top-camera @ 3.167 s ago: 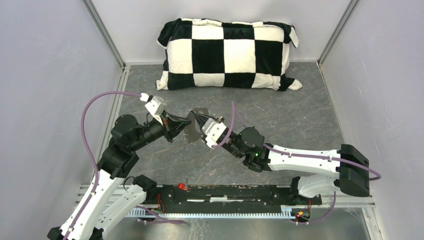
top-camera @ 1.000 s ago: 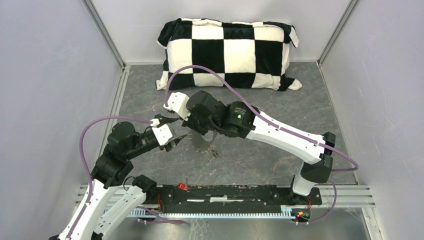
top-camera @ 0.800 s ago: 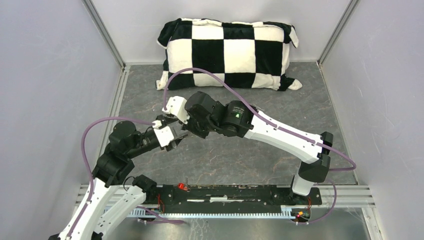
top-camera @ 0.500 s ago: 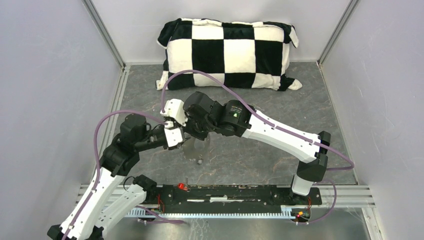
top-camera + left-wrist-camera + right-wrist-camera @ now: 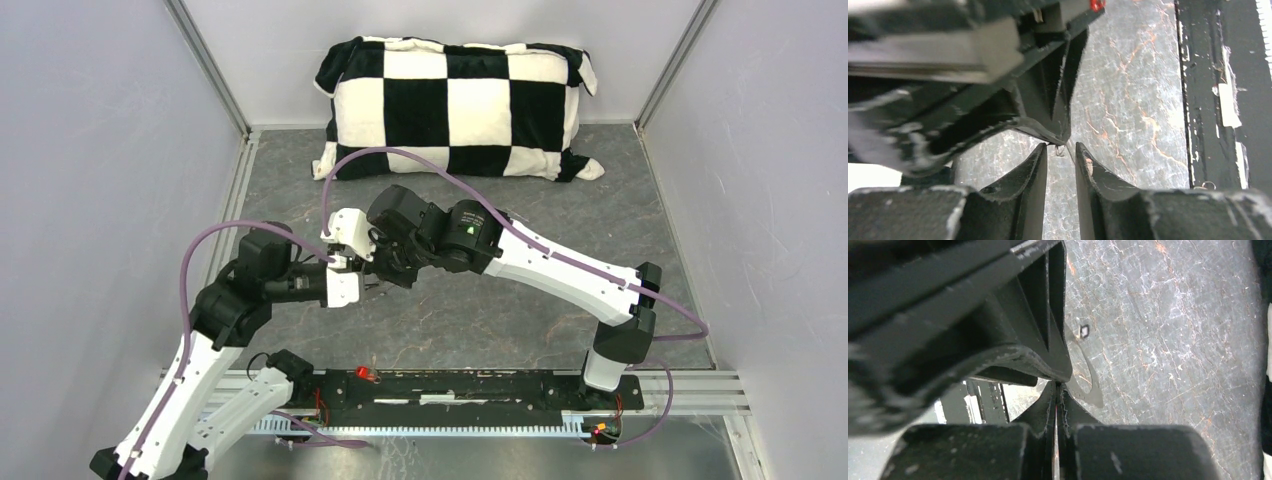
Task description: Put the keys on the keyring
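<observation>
1. Keyring [image 5: 1061,150] – thin grey wire, only a small curl of it showing. It's up off the table, right where the 2 grippers meet, left of centre.
2. R gripper [image 5: 1057,388]: matte black fingers pressed flat together, just a hairline seam. The wire comes out at the very tips, so it's pinched on the keyring.
3. R wrist view: a flat grey oval spreads away from those tips. Ring or its shadow, can't tell. A tiny dark square-outlined piece [image 5: 1084,331] sits by its far end. Can't tell if it's one of the keys.
4. L gripper [image 5: 1061,147]: jaws part-open, narrow slot. The rough-edged black pads [image 5: 1035,172] sit either side of the wire curl w/o clamping it.
5. Table [image 5: 560,230] – grey, marbled, stone-look. There's open surface to the right & towards the far end.
6. Edges: soft black-and-white checkered pillow [image 5: 455,100] along the far wall, scuffed black rail [image 5: 480,385] along the near edge.
</observation>
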You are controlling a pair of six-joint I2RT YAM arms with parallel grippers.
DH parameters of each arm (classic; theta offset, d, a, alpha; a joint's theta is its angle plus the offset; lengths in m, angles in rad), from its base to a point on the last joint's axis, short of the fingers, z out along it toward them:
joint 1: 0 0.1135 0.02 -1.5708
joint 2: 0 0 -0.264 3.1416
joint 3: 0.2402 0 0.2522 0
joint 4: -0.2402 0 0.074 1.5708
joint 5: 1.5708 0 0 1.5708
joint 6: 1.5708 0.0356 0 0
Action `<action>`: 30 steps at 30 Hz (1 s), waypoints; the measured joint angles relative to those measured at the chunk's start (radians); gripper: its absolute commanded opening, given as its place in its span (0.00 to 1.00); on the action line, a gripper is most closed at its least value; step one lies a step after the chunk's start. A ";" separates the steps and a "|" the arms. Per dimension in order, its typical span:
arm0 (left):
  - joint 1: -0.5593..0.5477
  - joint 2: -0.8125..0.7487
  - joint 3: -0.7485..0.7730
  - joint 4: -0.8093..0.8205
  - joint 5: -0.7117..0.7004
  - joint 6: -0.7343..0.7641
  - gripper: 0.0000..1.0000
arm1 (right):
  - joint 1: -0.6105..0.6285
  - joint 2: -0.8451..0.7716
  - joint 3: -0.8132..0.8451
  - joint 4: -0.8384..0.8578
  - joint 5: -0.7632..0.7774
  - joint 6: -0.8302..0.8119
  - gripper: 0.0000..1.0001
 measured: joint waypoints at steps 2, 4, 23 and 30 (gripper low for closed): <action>0.000 0.012 0.003 -0.032 0.005 0.020 0.33 | 0.000 0.000 0.000 0.000 -0.013 -0.002 0.00; 0.000 0.026 0.003 -0.062 0.006 0.039 0.34 | 0.000 0.000 0.000 0.000 -0.023 -0.006 0.00; 0.000 0.054 0.053 -0.180 0.031 0.107 0.21 | 0.001 0.000 0.000 -0.001 -0.103 -0.023 0.00; 0.000 0.093 0.083 -0.235 0.049 0.140 0.18 | 0.011 0.000 0.000 -0.005 -0.117 -0.027 0.00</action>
